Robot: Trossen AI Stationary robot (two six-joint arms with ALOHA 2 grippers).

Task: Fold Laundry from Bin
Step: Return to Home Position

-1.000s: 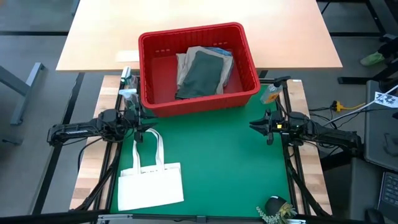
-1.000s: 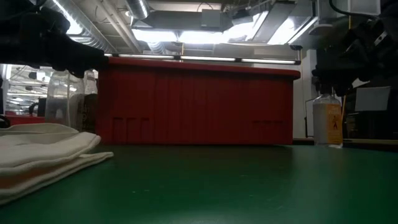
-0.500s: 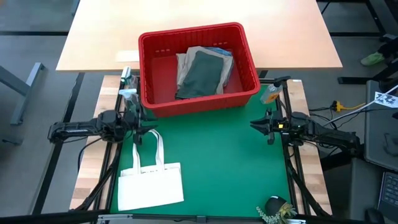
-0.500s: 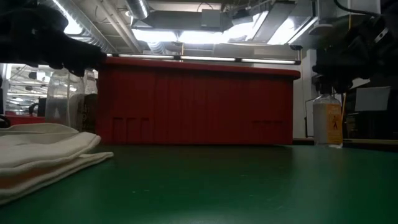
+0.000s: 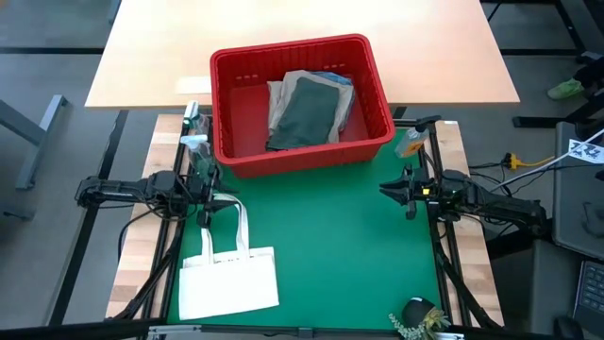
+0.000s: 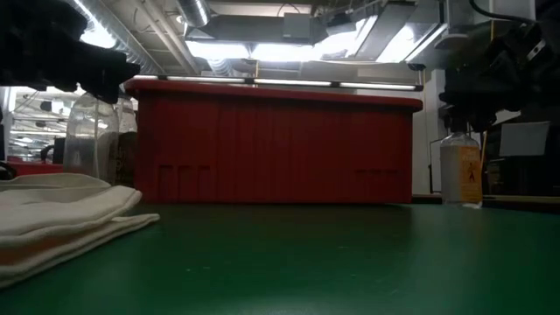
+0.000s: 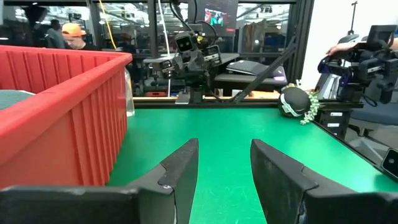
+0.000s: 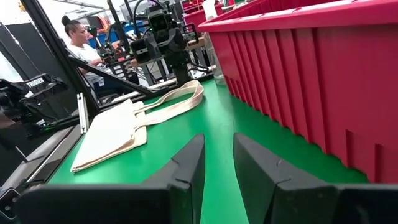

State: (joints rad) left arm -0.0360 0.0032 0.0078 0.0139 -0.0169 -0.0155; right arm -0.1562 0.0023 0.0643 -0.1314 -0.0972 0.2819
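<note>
The red bin (image 5: 300,99) stands at the far edge of the green mat (image 5: 330,255). Laundry lies in it: a dark green piece (image 5: 304,111) on top of beige cloth (image 5: 281,94), with a blue bit (image 5: 336,79) at the back. My left gripper (image 5: 219,200) hovers level by the bin's near left corner, pointing across the mat. It is open with nothing between its fingers (image 7: 224,155). My right gripper (image 5: 385,189) hovers by the bin's near right corner facing it, open by a narrower gap (image 8: 219,152) and holding nothing.
A flat white tote bag (image 5: 228,274) with two handles lies on the mat's near left. A clear bottle (image 5: 193,132) stands left of the bin and an orange-labelled bottle (image 5: 412,142) right of it. A dark round object with greenery (image 5: 420,316) sits near right.
My left arm has swung a little about its base, so its gripper has moved toward the table's near edge, away from the bin's wall. It now points straight across the mat. Its fingers keep the same gap.
</note>
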